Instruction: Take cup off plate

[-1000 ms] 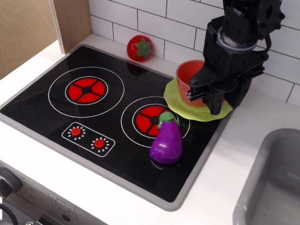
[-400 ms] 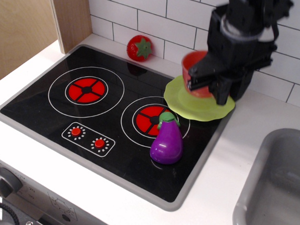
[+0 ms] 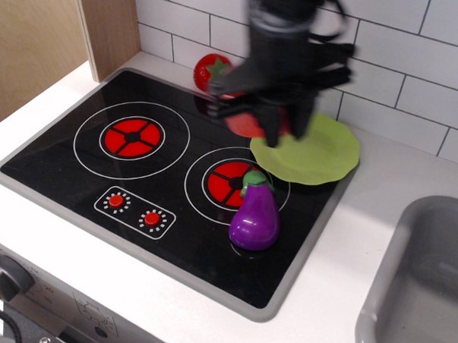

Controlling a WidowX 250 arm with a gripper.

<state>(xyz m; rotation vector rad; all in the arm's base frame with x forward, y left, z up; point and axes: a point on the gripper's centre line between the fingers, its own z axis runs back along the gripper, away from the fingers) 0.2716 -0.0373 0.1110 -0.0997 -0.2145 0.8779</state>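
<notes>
Cup [image 3: 248,124]: red-orange, seen blurred under the dark gripper [image 3: 271,112], above the black hob [image 3: 175,177] just beside the plate's left edge, clear of the plate. Only part of its body shows between the gripper's parts; whether it rests on the hob cannot be told.

Plate [image 3: 315,154]: lime-green, wavy-edged, lying at the hob's back right corner, partly over the hob's rim and partly on the white counter [image 3: 338,282]. Its upper surface carries nothing.

Sink [image 3: 425,286]: grey basin to the right of the plate, well apart; inside not readable.

Tomato [image 3: 213,70]: red toy with green top, against the tiled wall [image 3: 400,80] behind the hob, left of the plate, just behind the gripper.

Eggplant [image 3: 255,214]: purple toy, lying on the hob in front of the plate, at the edge of the right burner ring [image 3: 225,183].

Arm: black, motion-blurred, coming down from the top edge, left of the plate. The claw appears to pinch the cup, though blur hides the contact.
</notes>
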